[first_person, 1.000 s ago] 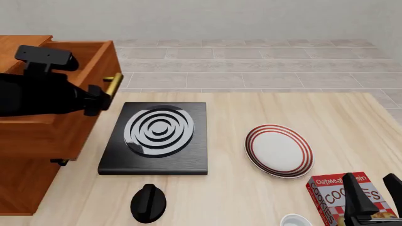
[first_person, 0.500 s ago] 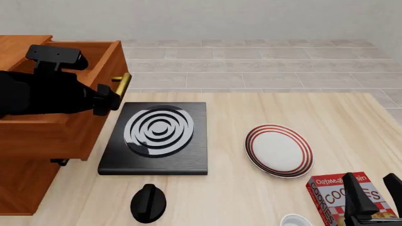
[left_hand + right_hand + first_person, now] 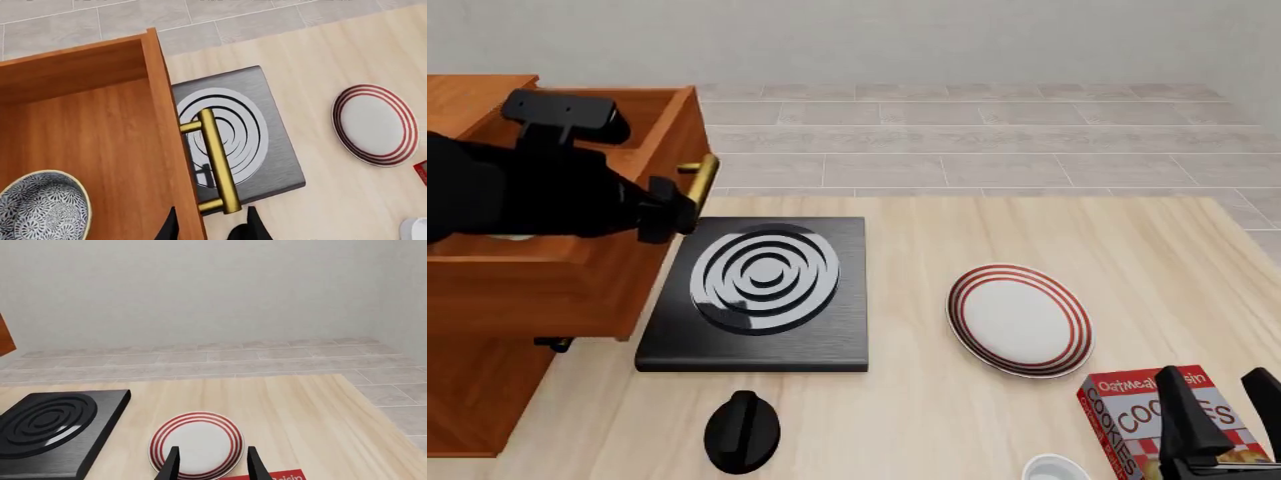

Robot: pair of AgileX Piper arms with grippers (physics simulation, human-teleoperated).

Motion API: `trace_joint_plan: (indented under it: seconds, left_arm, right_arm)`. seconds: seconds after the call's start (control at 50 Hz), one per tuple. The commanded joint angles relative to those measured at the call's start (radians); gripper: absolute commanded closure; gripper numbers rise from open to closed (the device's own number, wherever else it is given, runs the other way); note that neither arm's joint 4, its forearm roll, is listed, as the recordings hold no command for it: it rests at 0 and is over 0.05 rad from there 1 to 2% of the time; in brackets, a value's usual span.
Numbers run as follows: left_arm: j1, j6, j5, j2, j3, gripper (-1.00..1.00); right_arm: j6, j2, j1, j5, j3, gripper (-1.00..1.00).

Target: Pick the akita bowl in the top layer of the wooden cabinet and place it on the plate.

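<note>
Left gripper: at the brass bar handle of the top layer, its two dark fingers set either side of the drawer front and the handle's near end; whether they clamp the bar cannot be told.
Top layer: drawn out of the wooden cabinet at the table's left, its front edge overhanging the left side of the black stove slab.
Akita bowl: upright inside the open drawer, on the drawer floor, well back from the front panel; blue-black pattern shows in the left wrist view.
Plate: red-ringed, bare, on the table right of the stove slab.
Right gripper: low at the near right, fingers parted, holding nothing, above the plate's near rim in its own wrist view.
Near edge: a cookie box, a plain white bowl and a black knob.
</note>
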Motion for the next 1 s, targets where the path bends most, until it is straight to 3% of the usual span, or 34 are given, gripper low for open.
trace_joint_plan:
  seconds: [0.02,0.74,1.0]
  left_arm:
    - [-0.042,0.01,0.009,-0.006,-0.049,-1.0]
    - [0.0,0.063,0.099,0.002,-0.181,-1.0]
    - [0.045,0.116,0.134,0.019,-0.22,-1.0]
  right_arm:
    - [0.003,-0.001,-0.002,0.001,0.0,-1.0]
    - [-0.008,-0.015,0.003,0.015,0.0,-1.0]
    - [-0.006,-0.013,0.004,0.011,0.0,-1.0]
